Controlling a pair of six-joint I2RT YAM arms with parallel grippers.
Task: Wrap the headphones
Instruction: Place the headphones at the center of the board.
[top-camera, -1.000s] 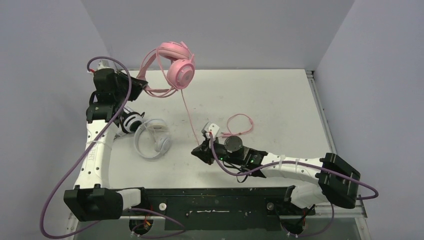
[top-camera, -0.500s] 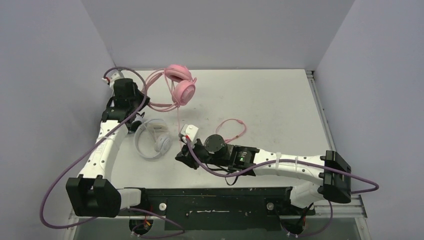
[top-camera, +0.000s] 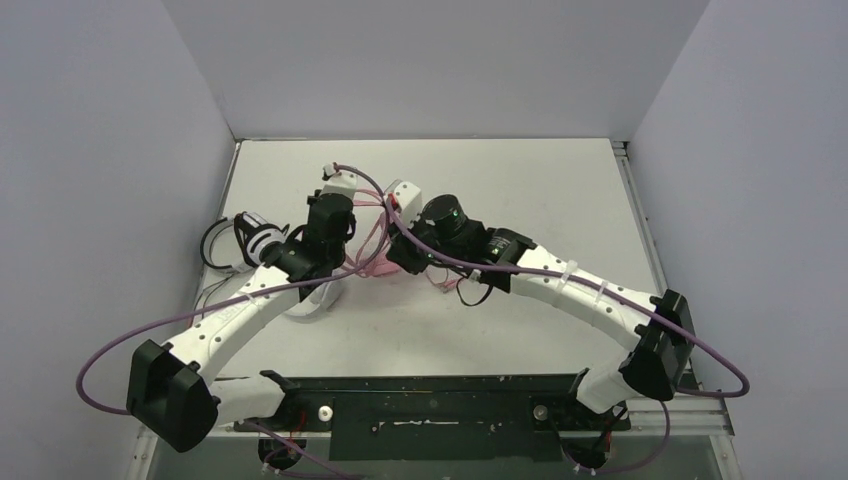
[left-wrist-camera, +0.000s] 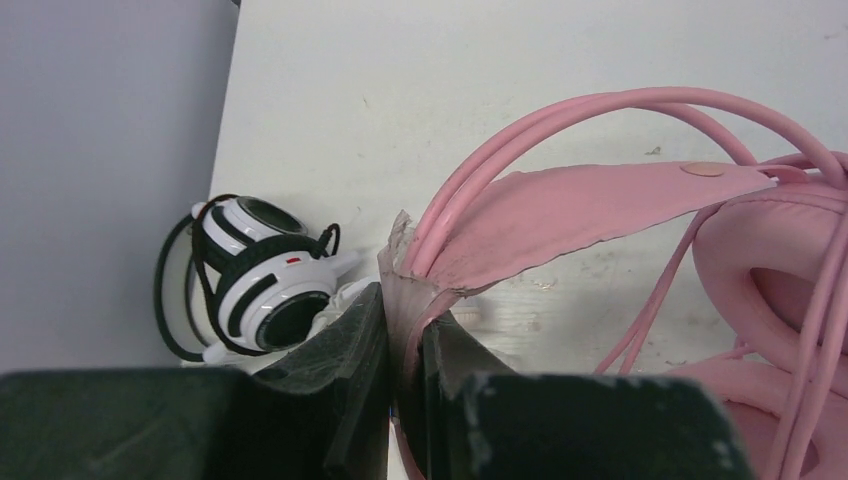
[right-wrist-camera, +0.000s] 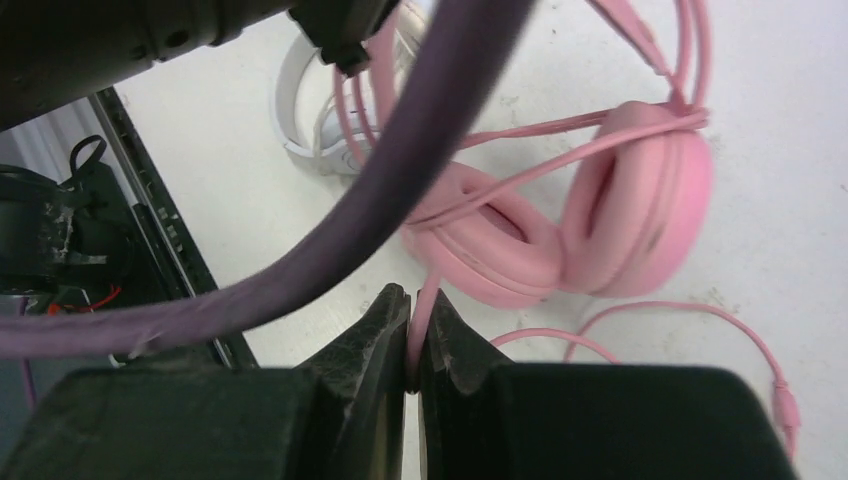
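Headphones, pink (right-wrist-camera: 600, 200), held in the air between both arms. Left end effector (left-wrist-camera: 405, 315) clamped on the headband's worn end; right end effector (right-wrist-camera: 413, 320) pinching the pink cable (right-wrist-camera: 426, 295). Black-and-white headphones (left-wrist-camera: 262, 288) near the left wall; white headphones (top-camera: 318, 300) partly under the left arm.

Top external: high, behind both arm bases, looks down on the whole table (top-camera: 560, 180). Left wrist: close behind its fingers (left-wrist-camera: 345, 390), raised, faces the table's left edge and the black-and-white headset (left-wrist-camera: 262, 285). Right wrist: looks down past its fingers (right-wrist-camera: 375, 350). Both wrist views share the pink headset (right-wrist-camera: 630, 200), close up.
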